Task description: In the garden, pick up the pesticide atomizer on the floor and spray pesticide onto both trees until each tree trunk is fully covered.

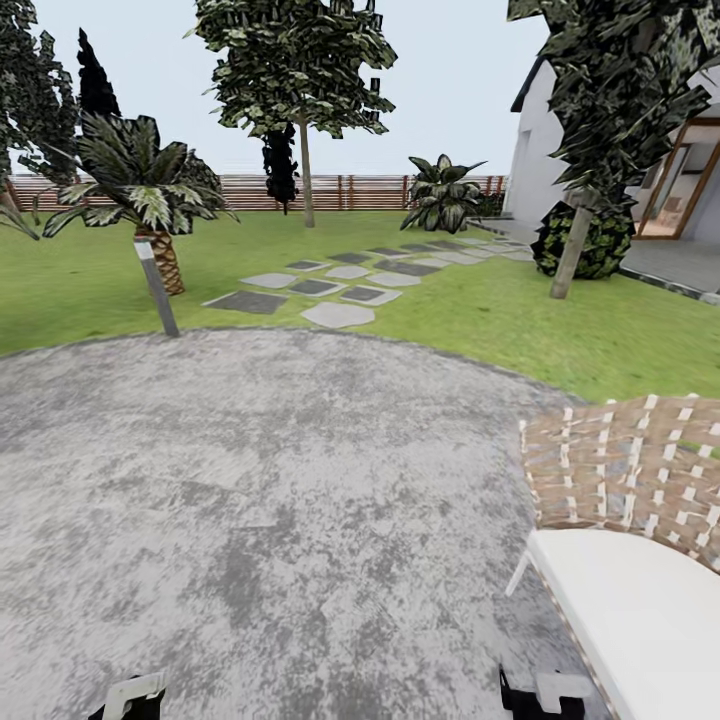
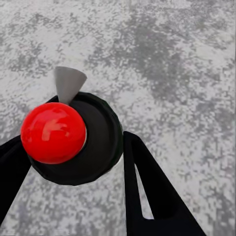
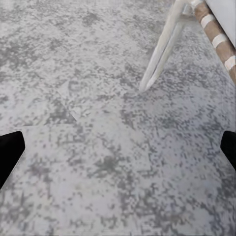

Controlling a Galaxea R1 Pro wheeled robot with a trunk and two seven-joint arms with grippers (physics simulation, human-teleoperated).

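In the left wrist view I see the pesticide atomizer (image 2: 101, 142) from above: a round black cap, a red ball on top and a grey cone nozzle. My left gripper (image 2: 78, 164) is shut on it, one black finger on each side. Below it lies grey stone floor (image 2: 172, 59). My right gripper (image 3: 118, 150) is open, its fingers far apart over bare paving. In the head view, the left gripper (image 1: 130, 698) and right gripper (image 1: 545, 693) peek in at the bottom edge. One tree trunk (image 1: 306, 170) stands far off by the fence, another tree trunk (image 1: 572, 255) leans at the right.
A woven-back chair with a white seat (image 1: 630, 560) stands close at my right; its leg (image 3: 160, 51) is near the right gripper. A palm (image 1: 160, 255) and a thin grey stem (image 1: 158, 288) stand at the left lawn edge. Stepping stones (image 1: 335, 290) cross the grass toward a house (image 1: 680, 190).
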